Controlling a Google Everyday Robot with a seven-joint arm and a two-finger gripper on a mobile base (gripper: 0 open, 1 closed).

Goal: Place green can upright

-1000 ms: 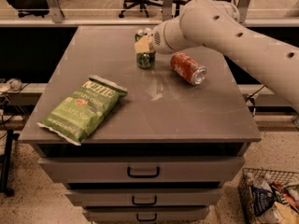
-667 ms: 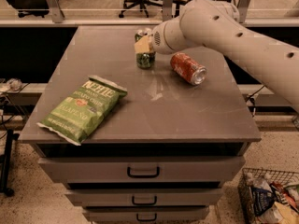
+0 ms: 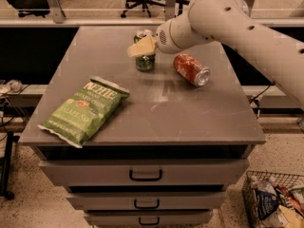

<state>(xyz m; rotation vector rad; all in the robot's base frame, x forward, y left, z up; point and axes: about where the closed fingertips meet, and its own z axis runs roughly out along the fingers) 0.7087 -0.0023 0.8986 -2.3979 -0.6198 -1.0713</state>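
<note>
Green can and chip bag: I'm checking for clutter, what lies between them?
Bare table in the camera view, from chip bag to green can, where the hand sits.

My arm [image 3: 247, 30] enters from the upper right and extends leftward. The wrist [image 3: 172, 35] appears pitched slightly down, with my gripper [image 3: 142, 48] at its left end.

I read one word: white capitals "KETTLE" at the far end of the large flat green chip bag [image 3: 83, 110]; the lines beneath it are illegible. Beyond the bag, to its right, the gripper [image 3: 142, 47] sits at the small dented green metal can [image 3: 145, 62], whose pale markings I cannot read.
</note>
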